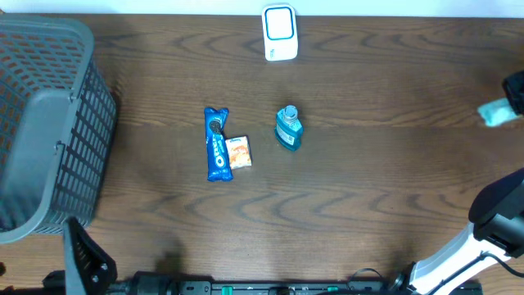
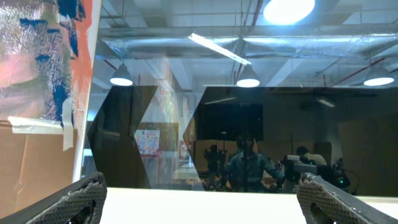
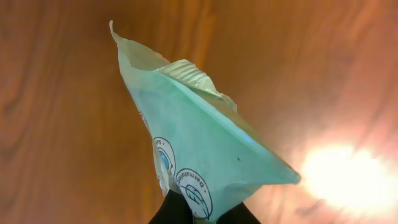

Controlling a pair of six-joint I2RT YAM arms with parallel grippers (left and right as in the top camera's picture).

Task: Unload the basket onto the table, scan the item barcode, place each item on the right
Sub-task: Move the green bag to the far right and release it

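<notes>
A mint-green packet (image 3: 205,143) with a round feather logo hangs above the brown table, pinched at its lower end by my right gripper (image 3: 202,214), which is shut on it. In the overhead view the same packet (image 1: 494,113) shows at the far right edge, just below the dark gripper (image 1: 516,92). No barcode shows on the packet's visible face. The white scanner (image 1: 279,33) with a blue screen stands at the back middle of the table. My left gripper (image 2: 200,183) is wide open and empty, pointing out at the room; its arm (image 1: 86,262) sits at the front left.
A grey mesh basket (image 1: 49,123) fills the left side. In the middle of the table lie a blue Oreo pack (image 1: 216,143), a small orange packet (image 1: 238,152) and a blue bottle (image 1: 288,128). The right arm's white link (image 1: 458,258) crosses the front right corner.
</notes>
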